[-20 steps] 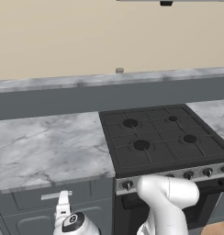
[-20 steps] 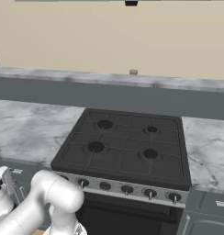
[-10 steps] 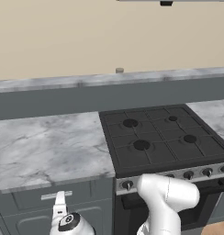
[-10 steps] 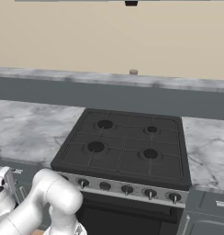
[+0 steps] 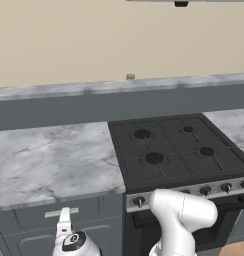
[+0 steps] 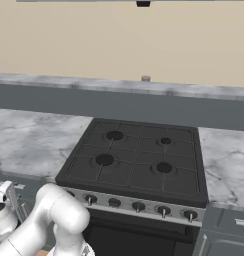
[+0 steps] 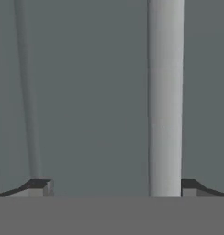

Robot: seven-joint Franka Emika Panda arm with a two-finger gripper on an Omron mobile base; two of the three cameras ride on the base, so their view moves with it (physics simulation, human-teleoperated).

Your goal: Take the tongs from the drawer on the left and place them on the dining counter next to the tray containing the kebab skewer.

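Along the far side, grey marbled tabletop flanks a black four-burner stove, dark ledge behind. Below the tabletop's left stretch, the dark grey-blue flat-front drawer is shut. Gripper sits close against it, jaws spread wide, the drawer's silver bar handle between them, just inside the right fingertip. Tongs hidden.

No readable text, label, brand, number or sign appeared anywhere; the stove and its knobs carried no legible markings at all.
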